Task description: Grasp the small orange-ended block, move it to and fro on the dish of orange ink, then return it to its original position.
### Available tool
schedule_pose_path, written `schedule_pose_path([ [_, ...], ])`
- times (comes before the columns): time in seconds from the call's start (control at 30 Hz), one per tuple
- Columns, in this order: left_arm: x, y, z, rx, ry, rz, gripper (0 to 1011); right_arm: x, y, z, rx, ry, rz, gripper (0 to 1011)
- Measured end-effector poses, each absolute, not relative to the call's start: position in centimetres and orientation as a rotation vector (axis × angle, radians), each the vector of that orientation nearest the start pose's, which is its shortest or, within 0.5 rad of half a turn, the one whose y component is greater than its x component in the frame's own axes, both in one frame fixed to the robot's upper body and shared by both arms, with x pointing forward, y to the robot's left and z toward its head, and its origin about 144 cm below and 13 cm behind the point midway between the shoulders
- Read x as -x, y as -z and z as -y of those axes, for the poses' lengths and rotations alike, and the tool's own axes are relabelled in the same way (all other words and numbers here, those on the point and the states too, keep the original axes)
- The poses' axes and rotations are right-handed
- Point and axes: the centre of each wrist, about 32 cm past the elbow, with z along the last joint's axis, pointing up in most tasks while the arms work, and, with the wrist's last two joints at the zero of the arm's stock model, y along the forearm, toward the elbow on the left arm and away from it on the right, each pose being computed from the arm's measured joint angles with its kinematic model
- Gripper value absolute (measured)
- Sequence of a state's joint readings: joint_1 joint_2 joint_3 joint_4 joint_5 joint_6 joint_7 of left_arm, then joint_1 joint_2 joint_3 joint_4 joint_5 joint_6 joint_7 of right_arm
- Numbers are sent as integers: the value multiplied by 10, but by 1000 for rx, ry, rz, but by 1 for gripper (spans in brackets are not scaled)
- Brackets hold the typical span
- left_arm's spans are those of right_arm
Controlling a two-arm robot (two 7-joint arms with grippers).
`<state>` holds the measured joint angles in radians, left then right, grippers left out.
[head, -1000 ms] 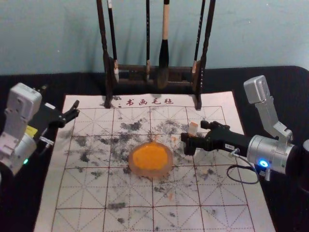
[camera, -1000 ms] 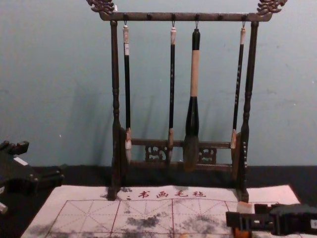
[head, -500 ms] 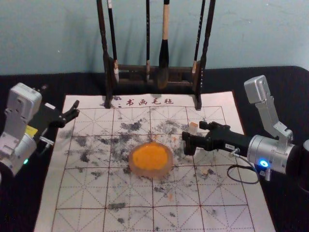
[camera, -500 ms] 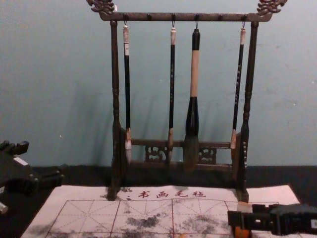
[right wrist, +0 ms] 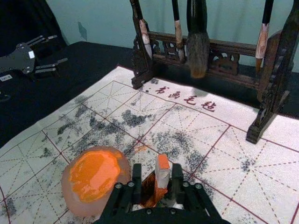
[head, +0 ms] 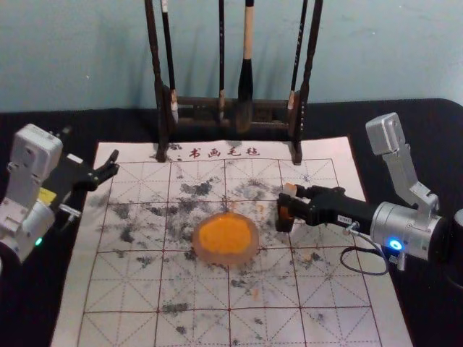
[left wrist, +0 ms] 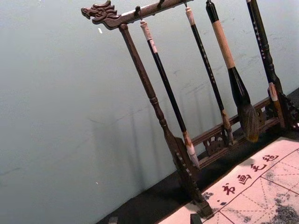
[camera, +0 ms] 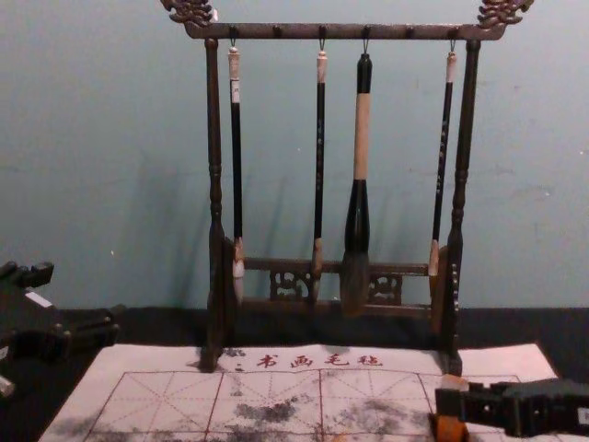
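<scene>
The right tool (head: 290,200) is reaching in from the robot's right, low over the mat (head: 119,289), and is closing, with its two fingers parted around the block (head: 290,189). The block stands upright between them; in the right wrist view, one finger is just beside it and a gap separates it from the other. Its top pokes up above the fingers, orange on the end and pale below, and in the chest view more orange shows beneath them.

The dish (head: 199,250) lies on the mat to the left of the right tool and a little nearer the robot, apart from it. Orange ink (head: 226,235) spreads over most of its middle. A few orange smears and many dark blotches mark the mat around the dish and near this tool.

Beyond the right tool, at the mat's far edge, the rack (head: 202,102) stands with four brushes hanging from it; the thickest (head: 247,79) has a pale and black handle.

The left tool (head: 91,147) is parked well apart from the right one, by the mat's far left part, released, its fingers spread wide. A black counter (head: 36,311) carries the mat.
</scene>
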<state>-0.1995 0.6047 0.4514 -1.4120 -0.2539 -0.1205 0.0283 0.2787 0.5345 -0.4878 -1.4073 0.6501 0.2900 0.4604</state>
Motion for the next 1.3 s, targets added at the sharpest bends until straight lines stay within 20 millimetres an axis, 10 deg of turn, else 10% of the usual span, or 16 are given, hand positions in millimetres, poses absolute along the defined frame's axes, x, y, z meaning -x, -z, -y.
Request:
schedule_pose_path([
  [0.37,-489,-1140,-310,-304,-1248,285,1001,-509,-1153,276,239,772,-351,105],
  [1.3,-489,-1140,-310,-304,-1248,285,1001,-492,-1184,275,213,791,-188,105],
])
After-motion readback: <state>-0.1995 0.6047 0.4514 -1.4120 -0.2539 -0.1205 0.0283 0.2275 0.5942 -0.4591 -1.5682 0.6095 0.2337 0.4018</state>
